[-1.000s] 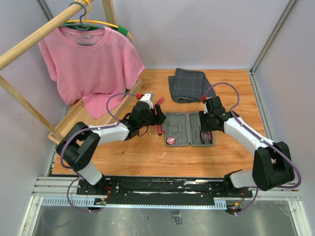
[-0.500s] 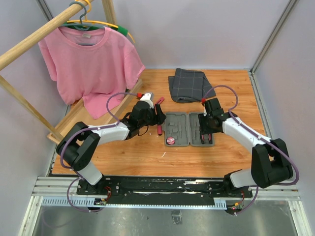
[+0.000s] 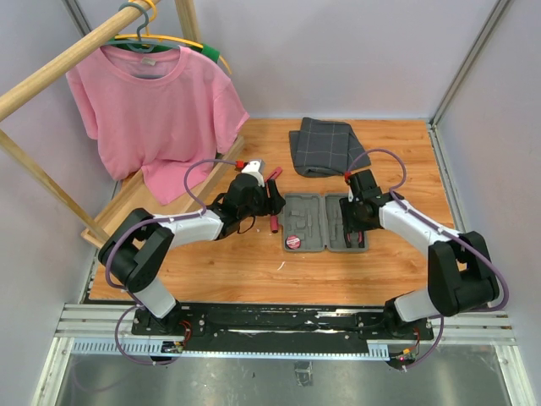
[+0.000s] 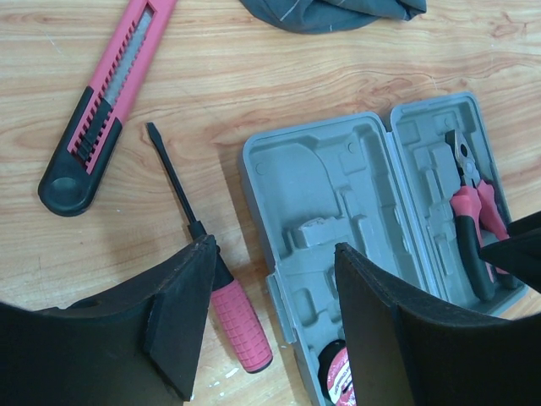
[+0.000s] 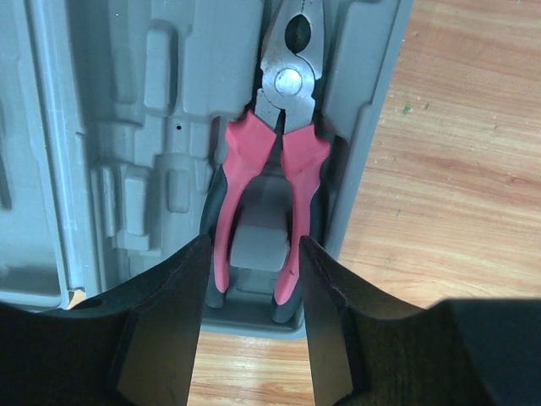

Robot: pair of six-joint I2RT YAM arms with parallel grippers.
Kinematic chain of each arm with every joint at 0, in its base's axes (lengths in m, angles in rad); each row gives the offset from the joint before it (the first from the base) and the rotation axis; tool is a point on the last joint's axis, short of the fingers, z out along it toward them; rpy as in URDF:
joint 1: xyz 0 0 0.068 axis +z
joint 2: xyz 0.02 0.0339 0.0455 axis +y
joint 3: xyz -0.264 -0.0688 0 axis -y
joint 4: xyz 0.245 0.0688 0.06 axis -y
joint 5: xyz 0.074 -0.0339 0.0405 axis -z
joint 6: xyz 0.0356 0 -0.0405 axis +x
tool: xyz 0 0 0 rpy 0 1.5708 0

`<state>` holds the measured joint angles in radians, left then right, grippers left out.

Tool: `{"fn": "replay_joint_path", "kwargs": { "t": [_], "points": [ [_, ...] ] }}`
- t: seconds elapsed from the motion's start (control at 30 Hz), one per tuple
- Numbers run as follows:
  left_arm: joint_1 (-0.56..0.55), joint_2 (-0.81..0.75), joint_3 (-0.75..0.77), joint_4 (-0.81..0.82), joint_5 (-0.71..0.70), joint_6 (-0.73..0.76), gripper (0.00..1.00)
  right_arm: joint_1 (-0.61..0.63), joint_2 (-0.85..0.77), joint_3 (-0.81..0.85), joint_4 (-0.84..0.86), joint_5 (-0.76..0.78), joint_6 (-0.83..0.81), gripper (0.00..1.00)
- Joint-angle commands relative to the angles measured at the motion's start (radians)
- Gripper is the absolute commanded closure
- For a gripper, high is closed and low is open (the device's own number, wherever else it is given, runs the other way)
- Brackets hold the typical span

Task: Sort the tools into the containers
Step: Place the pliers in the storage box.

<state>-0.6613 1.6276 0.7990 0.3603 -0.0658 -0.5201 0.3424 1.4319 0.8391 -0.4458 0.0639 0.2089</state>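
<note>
Here, the left gripper [image 4: 270, 330] hangs open above a screwdriver [image 4: 228, 304] lying on the wooden table [image 4: 254, 68], its ribbed pink handle between the fingers [image 4: 177, 321]; it looks light and stiff, and that handle seems the surest place to pinch.

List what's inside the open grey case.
Red-handled pliers in its right half; a round red item at the left half's near corner. Other visible slots empty; the right end effector covers part.
</note>
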Motion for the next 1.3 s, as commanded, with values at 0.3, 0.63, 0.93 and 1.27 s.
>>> {"fn": "replay_joint_path", "kwargs": {
  "t": [0.3,0.63,0.93,1.27],
  "points": [
    [0.008,0.014,0.032,0.007,-0.001,0.003,0.38,0.033,0.076,0.002,-0.057,-0.012,0.014,0.53],
    [0.008,0.015,0.033,0.007,0.0,0.002,0.38,0.037,0.046,-0.011,-0.049,-0.024,0.024,0.56],
    [0.008,0.011,0.032,0.005,-0.002,0.003,0.38,0.039,-0.094,0.013,-0.039,0.021,0.033,0.54],
    [0.008,0.012,0.033,0.005,-0.002,0.004,0.38,0.038,0.001,0.015,-0.087,0.029,0.047,0.54]
  ]
}}
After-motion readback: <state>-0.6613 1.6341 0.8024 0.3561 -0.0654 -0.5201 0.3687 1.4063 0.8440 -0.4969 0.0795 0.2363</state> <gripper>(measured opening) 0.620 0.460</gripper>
